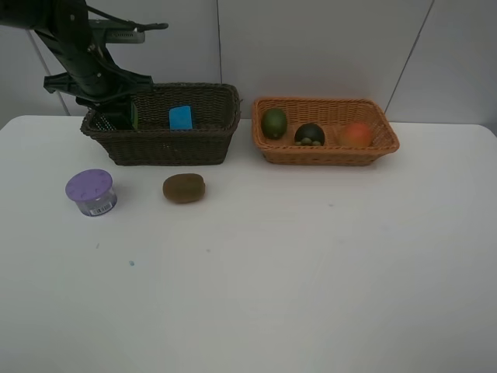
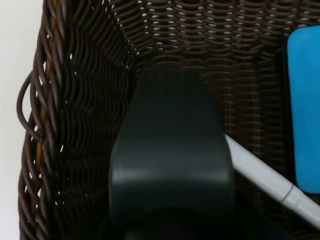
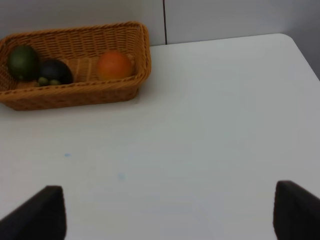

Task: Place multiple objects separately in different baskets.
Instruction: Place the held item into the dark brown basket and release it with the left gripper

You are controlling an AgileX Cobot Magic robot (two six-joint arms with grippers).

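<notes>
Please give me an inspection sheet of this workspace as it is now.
Surface: white table, few small specks.
Job's things: dark brown basket holds blue eraser, white pen, dark green bottle; orange-tan basket holds green fruit, mangosteen, orange-red fruit; kiwi and purple-lidded jar on the table.
Clutter: nothing seen.
Grippers: left gripper shut, in the dark brown basket by the bottle, grip unclear; right gripper open, empty, above table.
Cables: dark cable at left arm.
Surroundings: pale wall panels.

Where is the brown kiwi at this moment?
In the exterior high view the brown kiwi lies on the white table, left of centre, in front of the dark brown basket and to the right of the purple-lidded jar.
</notes>
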